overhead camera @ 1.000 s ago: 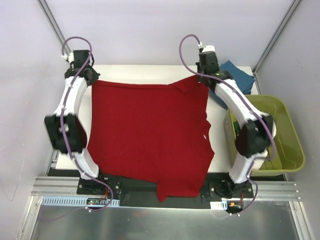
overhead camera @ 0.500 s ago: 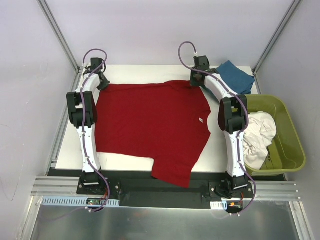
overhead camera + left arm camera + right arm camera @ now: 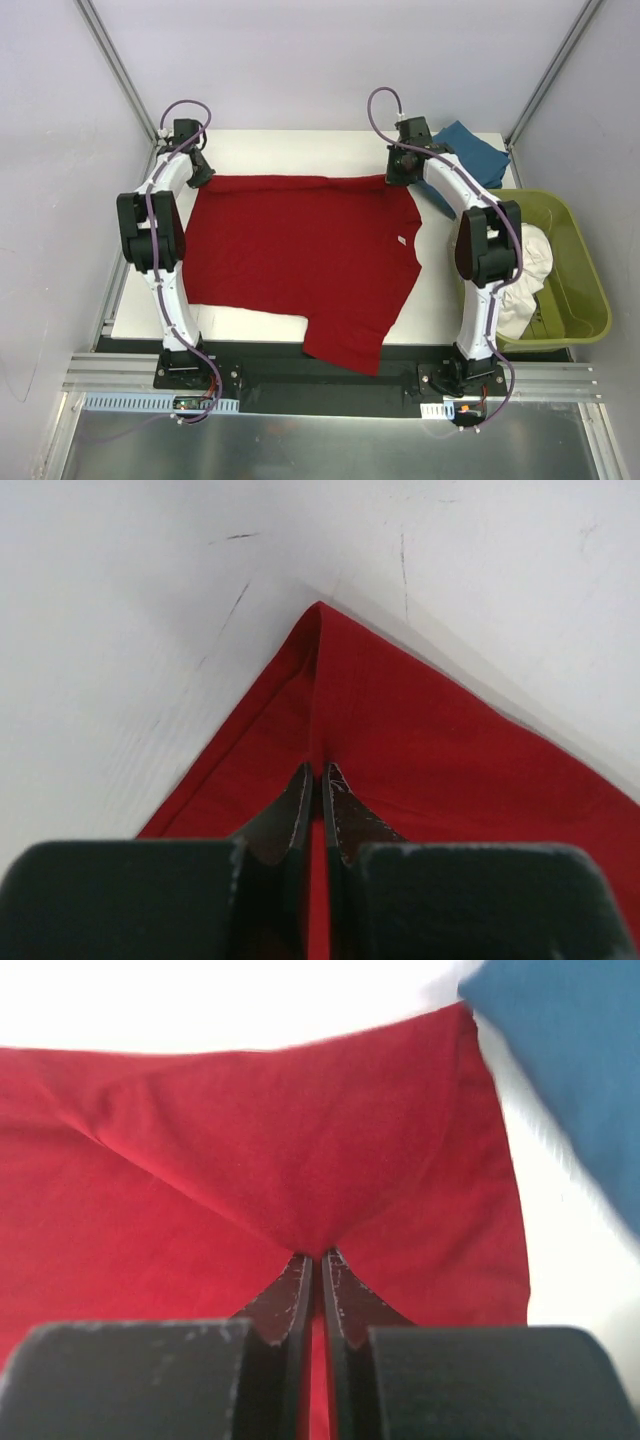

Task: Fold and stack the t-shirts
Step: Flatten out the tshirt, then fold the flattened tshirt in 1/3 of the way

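The deep red t-shirt (image 3: 300, 250) lies spread on the white table, its lower part hanging over the near edge. My left gripper (image 3: 203, 176) is shut on its far left corner (image 3: 318, 640), the cloth pinched between the jaws. At the far right my right gripper (image 3: 400, 178) is shut on a fold of the red shirt (image 3: 300, 1160). A teal-blue t-shirt (image 3: 470, 152) lies folded at the table's far right corner, also showing in the right wrist view (image 3: 570, 1060). A white t-shirt (image 3: 522, 275) sits crumpled in the tub.
An olive-green plastic tub (image 3: 580, 300) stands off the table's right side, beside my right arm. Bare white table (image 3: 250, 322) shows in front of the red shirt at the near left. Grey walls and metal frame posts enclose the back.
Both arms have lowered the red shirt from held up to lying flat on the table and now stretch toward the far edge. The white shirt in the tub has come more fully into view.
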`<move>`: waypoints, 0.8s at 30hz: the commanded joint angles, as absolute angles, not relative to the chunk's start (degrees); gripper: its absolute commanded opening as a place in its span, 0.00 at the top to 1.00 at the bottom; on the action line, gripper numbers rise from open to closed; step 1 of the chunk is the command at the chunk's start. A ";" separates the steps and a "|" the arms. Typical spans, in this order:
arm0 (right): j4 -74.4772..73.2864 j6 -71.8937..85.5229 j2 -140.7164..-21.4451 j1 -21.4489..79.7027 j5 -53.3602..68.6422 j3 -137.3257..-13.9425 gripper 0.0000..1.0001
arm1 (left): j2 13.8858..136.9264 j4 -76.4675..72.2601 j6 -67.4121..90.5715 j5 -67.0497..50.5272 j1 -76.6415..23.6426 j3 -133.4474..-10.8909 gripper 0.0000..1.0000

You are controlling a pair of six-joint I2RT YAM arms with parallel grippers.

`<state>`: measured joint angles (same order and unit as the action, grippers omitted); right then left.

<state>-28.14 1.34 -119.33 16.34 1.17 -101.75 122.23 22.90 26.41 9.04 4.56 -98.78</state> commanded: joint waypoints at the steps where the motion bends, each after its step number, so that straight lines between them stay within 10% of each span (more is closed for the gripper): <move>1: -32.95 3.08 -110.66 16.35 5.44 -99.15 0.97 | 112.78 22.50 26.01 12.39 5.10 -93.79 1.00; 24: -46.49 7.73 -93.34 23.64 -3.24 -83.59 0.92 | 95.81 22.59 25.40 13.53 5.80 -73.83 1.00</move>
<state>-43.18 4.29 -97.71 22.31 1.32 -85.38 100.27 22.87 26.06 12.27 5.37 -76.14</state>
